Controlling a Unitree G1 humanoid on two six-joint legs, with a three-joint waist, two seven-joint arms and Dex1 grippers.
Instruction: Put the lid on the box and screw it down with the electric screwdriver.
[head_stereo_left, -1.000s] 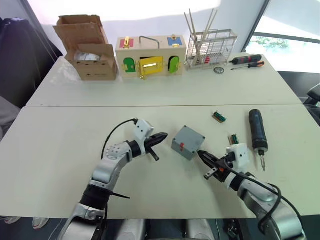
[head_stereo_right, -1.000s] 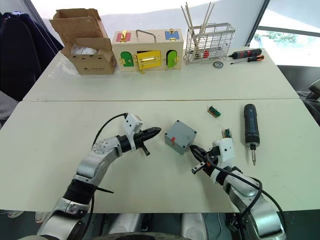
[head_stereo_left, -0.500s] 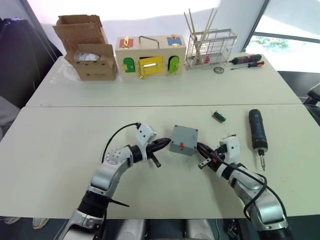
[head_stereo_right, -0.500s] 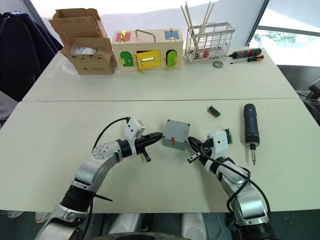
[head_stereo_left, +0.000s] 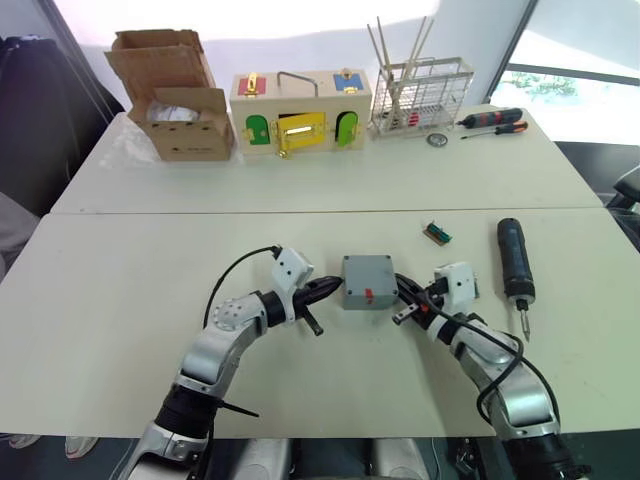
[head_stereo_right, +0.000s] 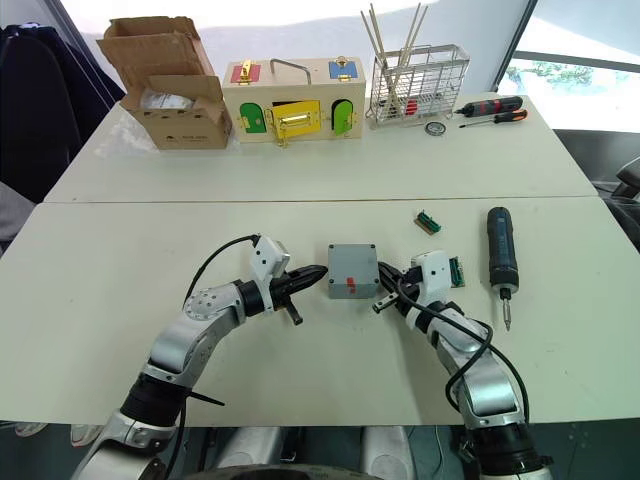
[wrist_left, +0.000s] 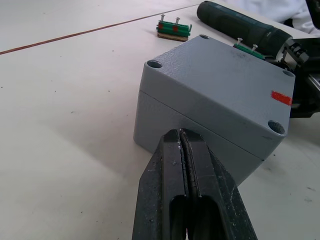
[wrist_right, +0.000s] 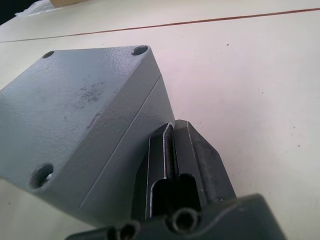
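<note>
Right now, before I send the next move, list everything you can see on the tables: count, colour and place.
box: one, grey with a red mark, lid seated on top, near table, between the grippers
electric screwdriver: one, black, near table, right of the box
green connector pieces: one near the box's far right; another partly hidden behind the right wrist
cardboard box: one, brown, open, far table, left
wooden box: one, with coloured doors, far table, middle
wire rack: one, holding sticks, far table
hand screwdrivers: two, red-and-black, far right
left gripper: shut, tip at the box's left side
right gripper: shut, tip at the box's right side
</note>
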